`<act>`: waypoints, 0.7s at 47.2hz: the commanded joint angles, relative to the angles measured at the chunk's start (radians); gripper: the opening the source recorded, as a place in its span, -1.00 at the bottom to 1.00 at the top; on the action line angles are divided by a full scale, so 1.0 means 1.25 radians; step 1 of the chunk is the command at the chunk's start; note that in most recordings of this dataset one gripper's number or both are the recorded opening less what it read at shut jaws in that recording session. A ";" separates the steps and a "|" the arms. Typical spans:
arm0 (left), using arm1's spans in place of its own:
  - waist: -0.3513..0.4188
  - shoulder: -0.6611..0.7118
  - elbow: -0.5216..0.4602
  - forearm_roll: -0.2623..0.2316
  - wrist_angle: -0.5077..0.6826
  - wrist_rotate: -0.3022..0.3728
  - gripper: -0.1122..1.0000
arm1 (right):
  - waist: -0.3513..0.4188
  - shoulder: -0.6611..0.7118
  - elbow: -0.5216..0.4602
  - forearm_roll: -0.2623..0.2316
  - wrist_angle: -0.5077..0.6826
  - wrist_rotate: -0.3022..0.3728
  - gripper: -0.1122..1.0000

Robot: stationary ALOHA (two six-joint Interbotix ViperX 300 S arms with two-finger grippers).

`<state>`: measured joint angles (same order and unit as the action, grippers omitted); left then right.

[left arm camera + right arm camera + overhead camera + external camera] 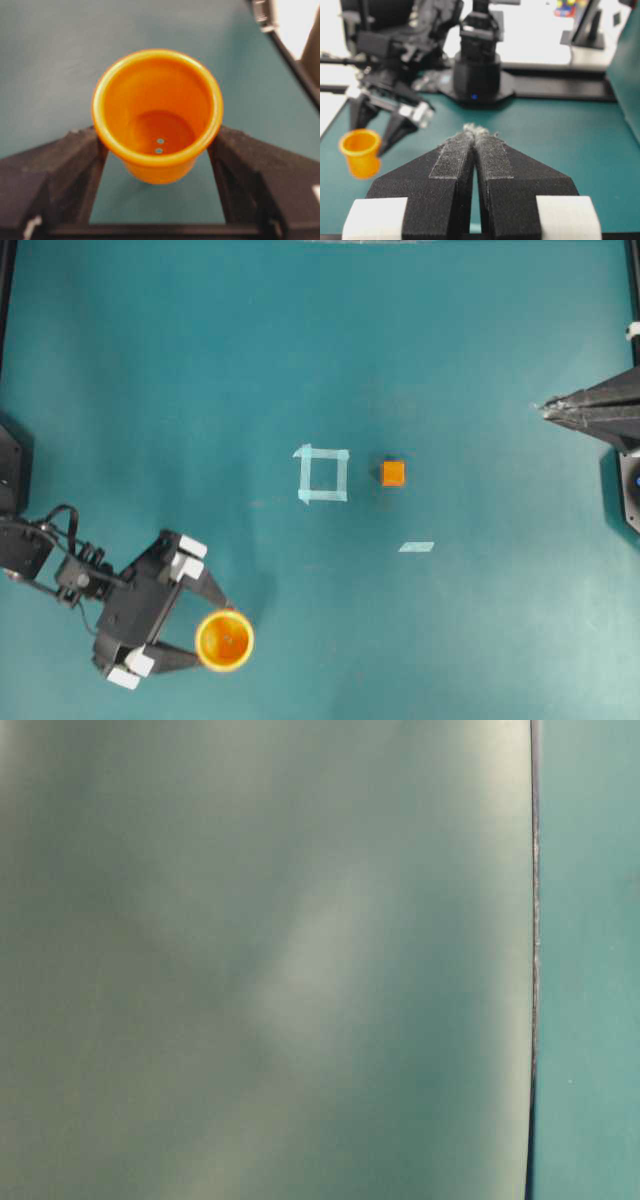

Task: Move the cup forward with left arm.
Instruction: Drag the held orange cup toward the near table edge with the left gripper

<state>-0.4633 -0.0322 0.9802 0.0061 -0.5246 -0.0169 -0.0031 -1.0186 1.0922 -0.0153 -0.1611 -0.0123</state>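
Left gripper (pixel 205 632) clasps the cup (pixel 224 640) at the lower left of the tabletop (pixel 450 360).

In the overhead view the left arm (pixel 110 595) reaches in from the left edge, and its two fingers (pixel 212 590) press the cup's sides from either flank; the wrist view shows the cup (pixel 157 115) upright, mouth open toward the camera, wedged between both fingers (pixel 65 160). From the right wrist view the cup (pixel 360 152) seems lifted a little off the tabletop, though I cannot be sure. A small orange cube (pixel 393 473) sits near the middle, just right of a taped square (pixel 323 474), with a tape strip (pixel 416 547) lower right of it. The right gripper (pixel 548 410) waits at the right edge, fingers (pixel 452 165) pressed together on nothing.
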 commanded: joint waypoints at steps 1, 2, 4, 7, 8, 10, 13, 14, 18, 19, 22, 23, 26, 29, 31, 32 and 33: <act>-0.022 -0.007 -0.025 -0.001 0.009 -0.002 0.39 | 0.000 0.002 -0.026 -0.001 0.001 0.001 -0.80; -0.027 -0.006 -0.026 -0.001 0.011 -0.002 0.39 | 0.000 0.002 -0.026 -0.001 0.002 0.000 -0.80; -0.034 -0.006 -0.029 -0.001 0.016 -0.002 0.39 | 0.000 0.002 -0.026 -0.001 0.004 0.000 -0.80; -0.047 -0.004 -0.032 0.000 0.020 -0.002 0.39 | 0.000 0.002 -0.026 -0.001 0.005 0.001 -0.80; -0.052 -0.004 -0.033 -0.001 0.022 -0.002 0.39 | 0.000 0.002 -0.027 -0.001 0.006 0.000 -0.80; -0.060 -0.001 -0.036 -0.001 0.023 -0.002 0.39 | 0.000 0.001 -0.027 -0.001 0.007 0.000 -0.80; -0.070 0.001 -0.038 -0.001 0.026 -0.002 0.39 | 0.000 0.001 -0.027 -0.001 0.007 0.000 -0.80; -0.072 0.001 -0.039 -0.001 0.026 -0.002 0.39 | -0.001 0.001 -0.027 -0.001 0.007 0.001 -0.80; -0.081 0.002 -0.043 -0.001 0.029 -0.002 0.39 | 0.000 0.001 -0.027 -0.001 0.007 0.002 -0.80; -0.083 0.002 -0.044 -0.001 0.029 -0.002 0.39 | 0.000 0.001 -0.027 -0.001 0.007 0.002 -0.80; -0.086 0.004 -0.045 -0.001 0.031 -0.002 0.39 | 0.000 0.001 -0.027 -0.001 0.007 0.004 -0.80; -0.086 0.002 -0.045 -0.001 0.031 -0.002 0.39 | 0.000 0.001 -0.027 -0.001 0.007 0.004 -0.80; -0.086 0.004 -0.045 -0.001 0.031 -0.002 0.39 | 0.000 0.001 -0.027 -0.001 0.007 0.006 -0.80; -0.086 0.004 -0.047 -0.001 0.031 -0.002 0.39 | -0.001 0.001 -0.027 -0.001 0.007 0.007 -0.80; -0.086 0.004 -0.047 -0.002 0.029 -0.001 0.39 | 0.000 0.001 -0.027 -0.001 0.007 0.007 -0.80; -0.086 0.004 -0.047 -0.001 0.031 -0.002 0.39 | 0.000 0.001 -0.027 -0.001 0.007 0.007 -0.80; -0.086 0.004 -0.047 -0.001 0.031 -0.001 0.39 | -0.001 0.001 -0.027 -0.001 0.007 0.007 -0.80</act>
<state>-0.5660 -0.0184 0.9419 0.0061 -0.4832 -0.0184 -0.0031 -1.0186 1.0907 -0.0153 -0.1488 -0.0046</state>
